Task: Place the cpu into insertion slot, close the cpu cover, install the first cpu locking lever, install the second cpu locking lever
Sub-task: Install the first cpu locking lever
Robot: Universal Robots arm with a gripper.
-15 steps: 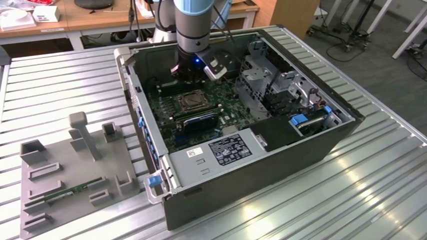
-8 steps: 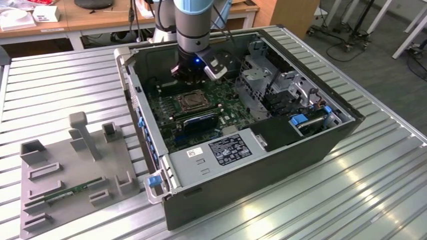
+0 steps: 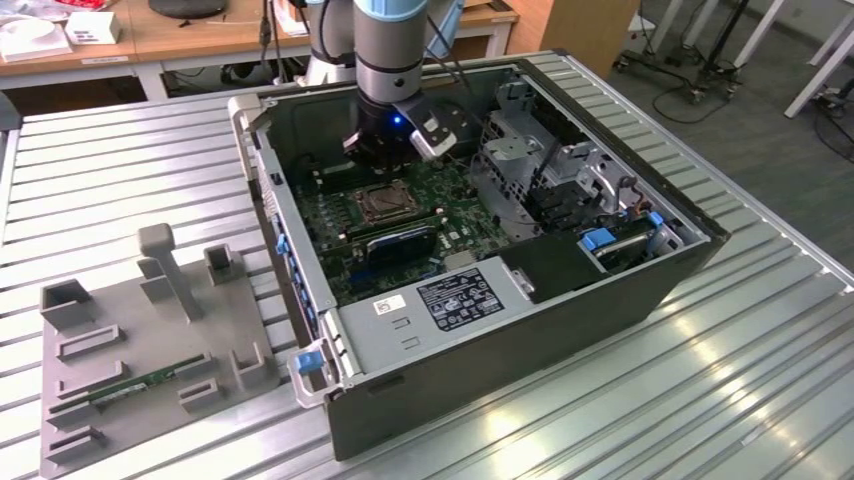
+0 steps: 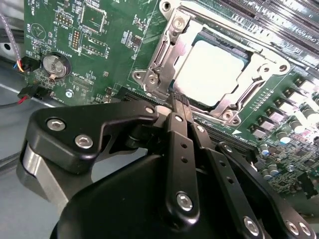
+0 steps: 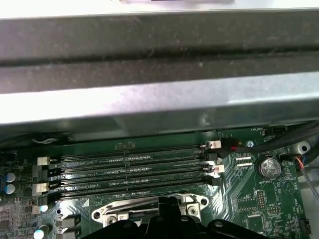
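Now hovering mid-frame in the second wrist view, gripper (image 4: pixel 178 102) pinched closed on nothing; sitting upper right, cpu (image 4: pixel 209 69) already bedded in the insertion slot (image 4: pixel 255 90); cpu cover (image 4: pixel 164 47) looking thin, stiff, slippery; judging edges safest, pins fragile.

The arm (image 3: pixel 378 45) was grey with blue joint caps; its black end effector (image 4: pixel 174 107) carried silver screws.

Cpu (image 4: pixel 212 69) seated under closed cpu cover (image 4: pixel 172 47)
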